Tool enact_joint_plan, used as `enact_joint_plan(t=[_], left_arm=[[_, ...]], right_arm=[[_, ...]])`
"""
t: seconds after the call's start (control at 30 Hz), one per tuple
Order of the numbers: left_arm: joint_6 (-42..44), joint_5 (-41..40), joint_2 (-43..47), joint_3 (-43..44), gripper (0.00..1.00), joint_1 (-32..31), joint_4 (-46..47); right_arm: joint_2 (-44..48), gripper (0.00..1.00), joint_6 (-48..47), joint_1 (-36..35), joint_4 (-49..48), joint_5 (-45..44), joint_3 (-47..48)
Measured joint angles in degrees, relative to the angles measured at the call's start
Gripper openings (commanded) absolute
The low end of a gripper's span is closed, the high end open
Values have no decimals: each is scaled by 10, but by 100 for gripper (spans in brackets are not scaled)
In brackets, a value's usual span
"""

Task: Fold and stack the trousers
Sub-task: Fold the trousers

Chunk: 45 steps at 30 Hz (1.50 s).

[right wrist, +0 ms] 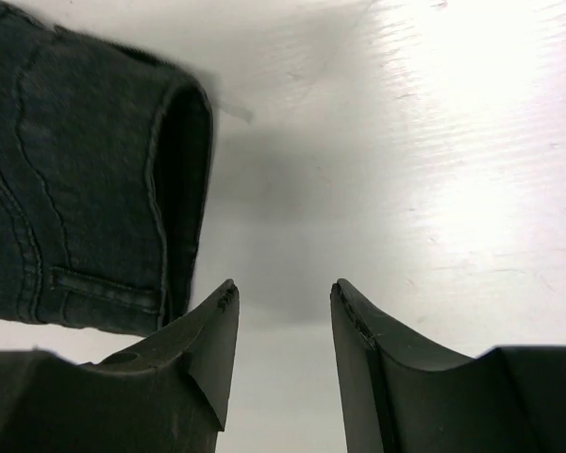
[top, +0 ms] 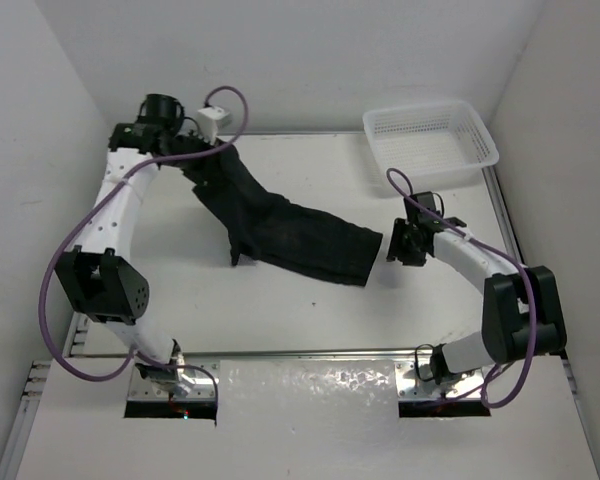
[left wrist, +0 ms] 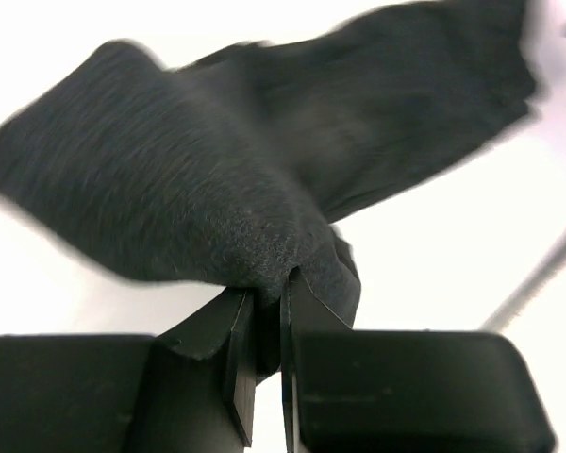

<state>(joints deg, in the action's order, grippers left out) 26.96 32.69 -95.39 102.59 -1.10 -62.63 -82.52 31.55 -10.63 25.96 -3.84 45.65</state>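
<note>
The black trousers point(top: 290, 230) lie folded lengthwise across the middle of the table, one end lifted toward the back left. My left gripper point(top: 202, 152) is shut on that lifted end; in the left wrist view the fabric point(left wrist: 217, 189) is pinched between the fingers point(left wrist: 264, 302). My right gripper point(top: 398, 243) is open and empty just right of the trousers' other end, low over the table. In the right wrist view the hemmed end point(right wrist: 85, 189) lies left of the open gripper point(right wrist: 283, 293), apart from it.
A white mesh basket point(top: 432, 135) stands at the back right. White walls close in on the left, right and back. Purple cables loop off both arms.
</note>
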Motion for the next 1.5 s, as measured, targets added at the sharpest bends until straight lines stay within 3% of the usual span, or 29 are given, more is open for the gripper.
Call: enact_joint_plan(t=[0.3, 0.83, 0.87, 0.9, 0.97, 1.1, 1.13, 1.37, 1.43, 1.47, 1.5], left_arm=[[-56, 19, -28, -28, 0, -184, 64], [-91, -51, -243, 62, 1, -386, 132], [-93, -53, -250, 63, 8, -392, 135], [-94, -53, -255, 64, 25, -398, 136], [-97, -46, -263, 66, 51, -408, 137], [-108, -12, -283, 100, 84, -425, 139], [-107, -4, -288, 113, 98, -428, 137], [-87, 63, -288, 241, 97, -425, 106], [-90, 69, -258, 222, 86, -409, 116], [-94, 67, -232, 189, 63, -394, 131], [-98, 61, -210, 162, 51, -375, 136]], right_arm=[[-64, 43, 52, 0, -66, 50, -10], [-110, 42, 79, 0, -155, 106, -24], [-111, 42, 80, 0, -159, 109, -24], [-112, 42, 80, 0, -163, 112, -24], [-115, 42, 79, 0, -169, 117, -24], [-116, 43, 77, 10, -165, 124, -21], [-116, 43, 76, 16, -161, 125, -21], [-28, 42, 49, 152, -74, 68, -24], [21, 39, 37, 177, -52, 36, -20], [45, 37, 31, 176, -44, 25, -15], [66, 35, 25, 169, -41, 22, -7]])
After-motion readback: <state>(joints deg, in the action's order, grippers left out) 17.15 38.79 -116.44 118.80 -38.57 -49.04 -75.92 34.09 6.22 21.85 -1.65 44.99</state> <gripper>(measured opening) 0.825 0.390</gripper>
